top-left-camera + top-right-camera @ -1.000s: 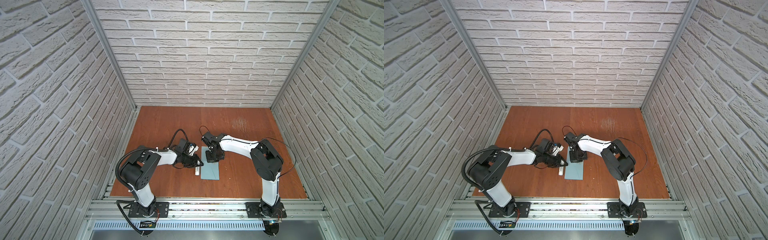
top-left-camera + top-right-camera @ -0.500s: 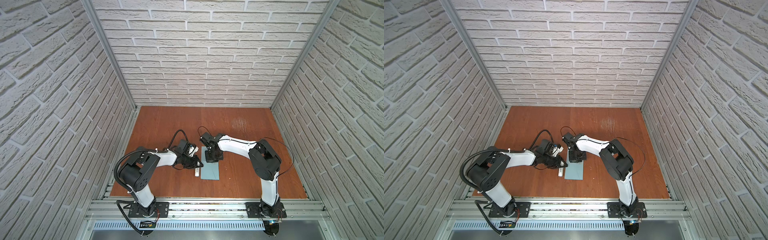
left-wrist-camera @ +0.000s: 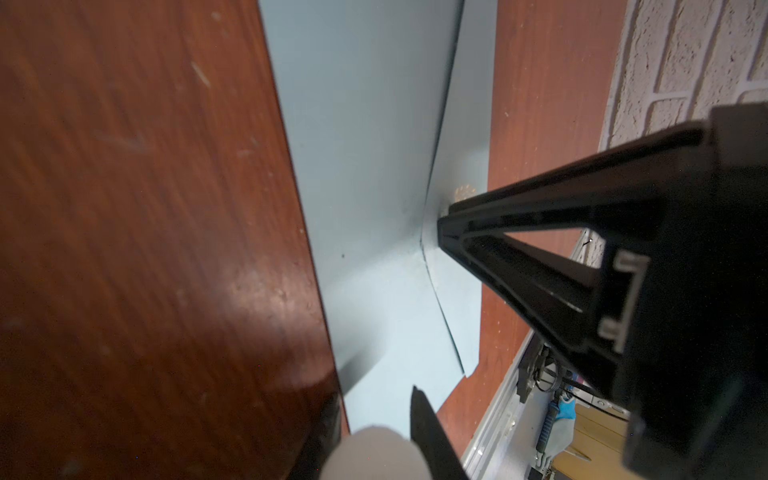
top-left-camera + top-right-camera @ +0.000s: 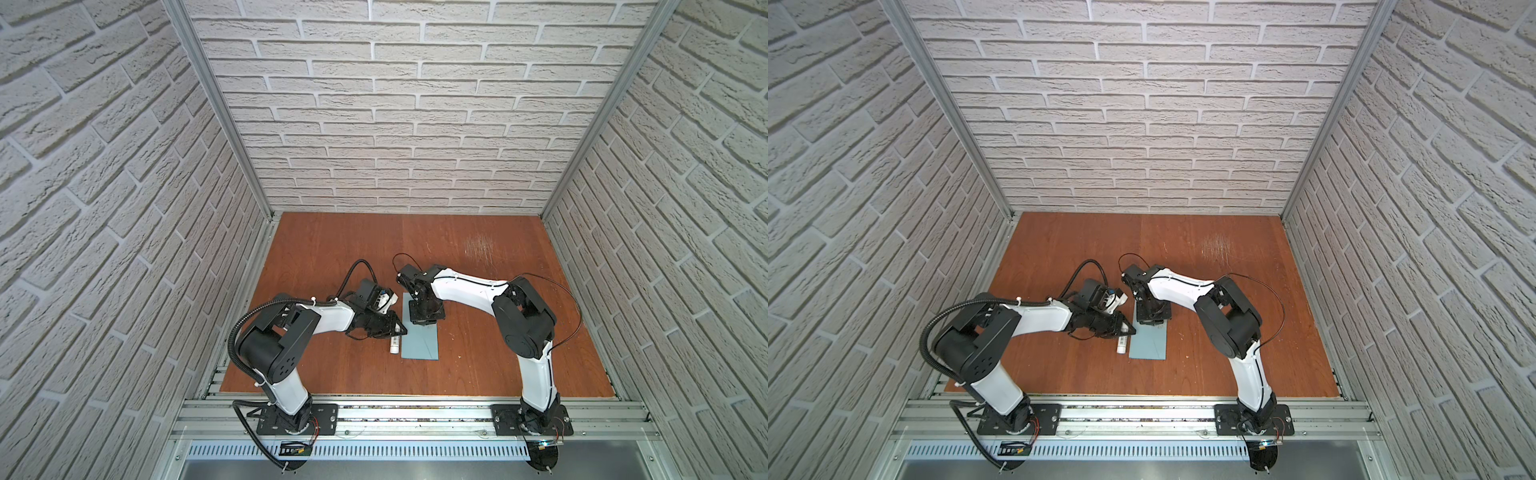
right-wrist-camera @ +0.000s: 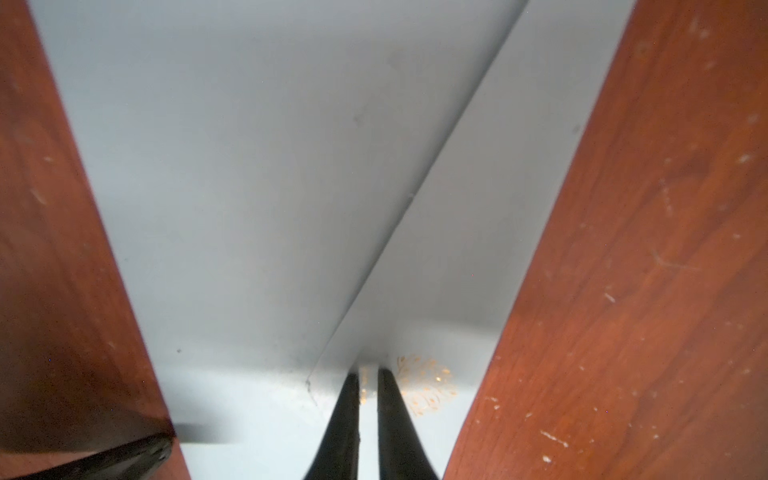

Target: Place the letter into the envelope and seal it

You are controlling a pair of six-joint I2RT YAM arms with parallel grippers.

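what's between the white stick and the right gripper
Only the envelope's blue paper, with nothing lying on it. The left wrist view shows it stretching from the white stick to the right gripper, whose tips rest on it.

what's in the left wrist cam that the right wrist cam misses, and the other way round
Only left wrist: the blurred white stick in the left gripper, the right gripper seen from the side with its tips on the envelope, and the brick wall. Only right wrist: the slim gap between that gripper's fingers. Both: the envelope, a gold speckled mark on it, and the table.
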